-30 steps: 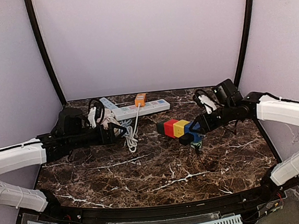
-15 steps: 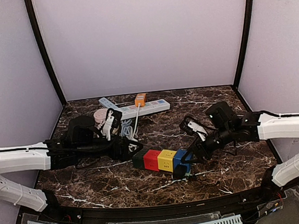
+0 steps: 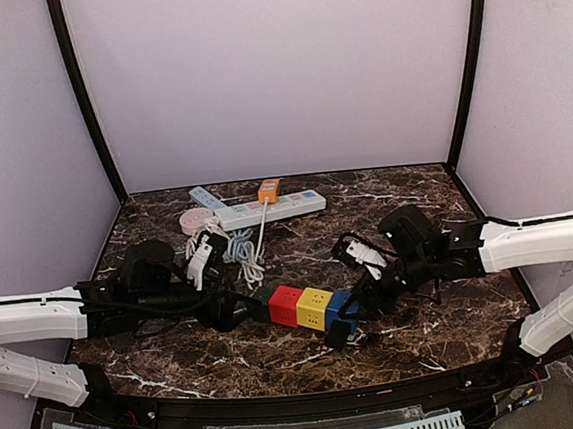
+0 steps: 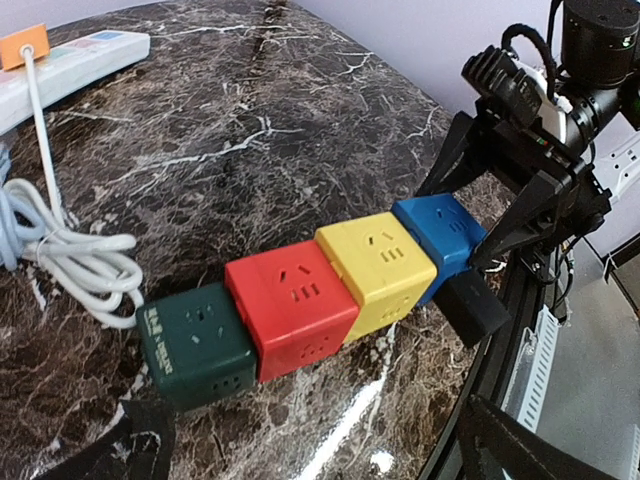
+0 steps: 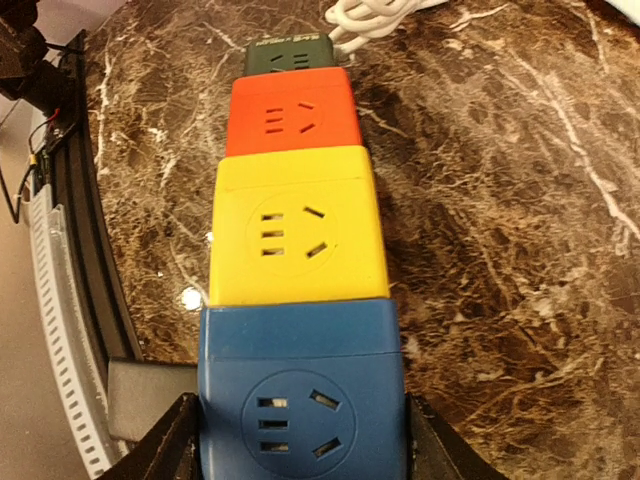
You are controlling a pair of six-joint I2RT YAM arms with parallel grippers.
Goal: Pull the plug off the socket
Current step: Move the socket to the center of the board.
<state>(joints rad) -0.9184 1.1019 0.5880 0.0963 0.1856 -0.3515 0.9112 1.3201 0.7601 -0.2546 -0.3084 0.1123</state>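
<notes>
The right gripper (image 5: 300, 445) is pinching the blue cube (image 4: 435, 225) at one end of the coloured socket strip (image 3: 305, 306), which is held in the air above the tabletop (image 3: 427, 333) near its front edge, between the two arms. The black plug (image 4: 470, 305) is sitting in the blue cube's side, facing that edge. The left gripper (image 3: 233, 310) is hovering with its jaws spread wide, just short of the green cube (image 4: 195, 345) and holding nothing. The strip is apparently being lowered. Next, one gripper should be steadying it while the other pinches the plug and draws it straight out.
</notes>
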